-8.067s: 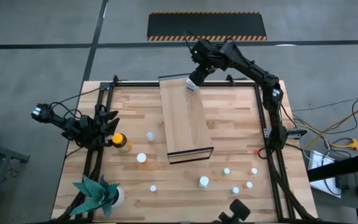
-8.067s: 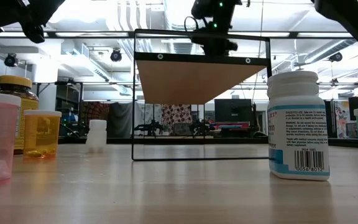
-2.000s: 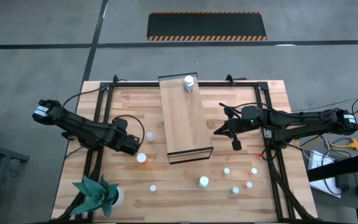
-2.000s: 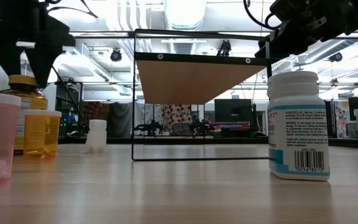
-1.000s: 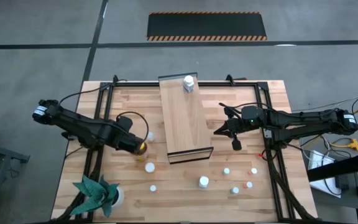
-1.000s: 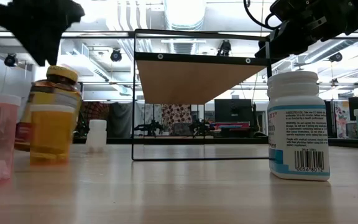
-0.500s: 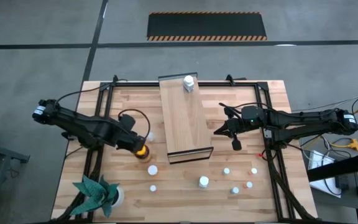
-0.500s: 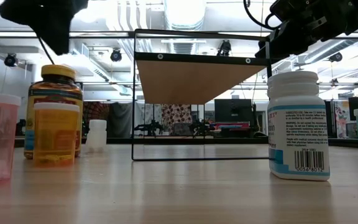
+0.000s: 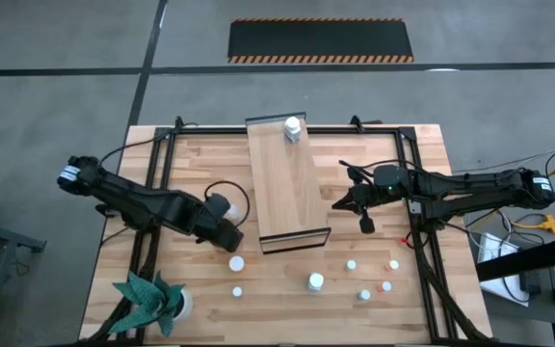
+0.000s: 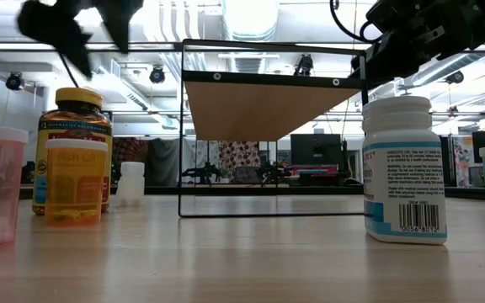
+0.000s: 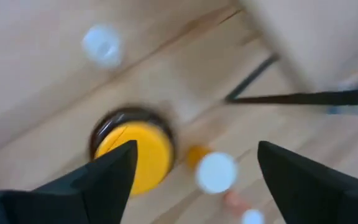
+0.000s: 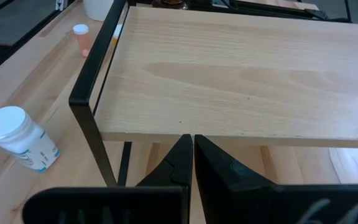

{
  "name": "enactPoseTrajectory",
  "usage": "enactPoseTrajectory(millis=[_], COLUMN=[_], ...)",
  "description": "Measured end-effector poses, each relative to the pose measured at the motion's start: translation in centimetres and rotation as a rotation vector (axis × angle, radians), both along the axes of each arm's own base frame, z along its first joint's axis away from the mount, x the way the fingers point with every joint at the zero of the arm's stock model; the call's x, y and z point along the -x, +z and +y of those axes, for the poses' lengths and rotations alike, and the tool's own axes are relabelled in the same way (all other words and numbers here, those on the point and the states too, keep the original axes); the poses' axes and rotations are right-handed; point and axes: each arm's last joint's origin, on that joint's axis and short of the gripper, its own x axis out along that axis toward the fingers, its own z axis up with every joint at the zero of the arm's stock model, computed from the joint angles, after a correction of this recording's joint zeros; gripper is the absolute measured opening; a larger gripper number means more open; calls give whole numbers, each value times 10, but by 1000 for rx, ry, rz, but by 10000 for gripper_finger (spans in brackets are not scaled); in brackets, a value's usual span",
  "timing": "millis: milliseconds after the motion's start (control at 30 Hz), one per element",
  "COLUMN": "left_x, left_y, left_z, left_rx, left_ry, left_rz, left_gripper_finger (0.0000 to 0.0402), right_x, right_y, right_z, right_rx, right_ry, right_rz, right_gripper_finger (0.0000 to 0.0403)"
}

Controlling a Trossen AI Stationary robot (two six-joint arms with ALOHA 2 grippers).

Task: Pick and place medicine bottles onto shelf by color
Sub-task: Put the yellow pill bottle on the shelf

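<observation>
High view: half a second back the left gripper (image 9: pixel 227 234) sat over the amber bottle just left of the shelf (image 9: pixel 287 183); now it has slid a little further toward the shelf's near corner, and its body hides the bottle from above. The low view shows the amber bottle (image 10: pixel 74 150) standing upright on the table with its yellow cap on, the small orange bottle (image 10: pixel 76 181) directly in front of it, and the dark gripper (image 10: pixel 82 25) lifted clear above them, touching neither. In the left wrist view the two fingers (image 11: pixel 107 177) are spread wide and empty, with the amber bottle's yellow cap (image 11: pixel 132 152) below and between them and a white-capped bottle (image 11: pixel 216 172) beside it.

The right gripper (image 9: pixel 364 220) has moved away from the shelf's far end; it hangs just right of the shelf, fingers (image 12: pixel 182 155) pressed together on nothing, facing the shelf's edge. One white bottle (image 9: pixel 292 128) stands on the shelf's far end. Several small bottles (image 9: pixel 352 265) are scattered on the table near the front.
</observation>
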Motion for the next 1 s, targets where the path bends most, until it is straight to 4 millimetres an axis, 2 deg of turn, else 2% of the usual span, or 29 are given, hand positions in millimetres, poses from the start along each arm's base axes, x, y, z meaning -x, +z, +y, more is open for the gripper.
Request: enactPoseTrajectory(millis=[167,533,667,900,1000], left_x=[4,-6,-9,-16,-17], left_y=[-17,-29,-31,-41,-42], left_z=[-1,-2,-3,-5,-6], left_rx=[15,-55,-71,-91,-97], left_ry=[80,86,88,50,40], left_rz=[206,226,228,255,261], left_gripper_finger=[329,322,291,206,196], right_x=[0,0,0,0,0], right_y=[0,0,0,0,0], right_z=[0,0,0,0,0], right_rx=[-13,-7,-2,-2,-3], right_ry=[-7,-4,-1,-1,-1], right_rz=[1,1,0,0,1], right_gripper_finger=[9,9,9,9,9])
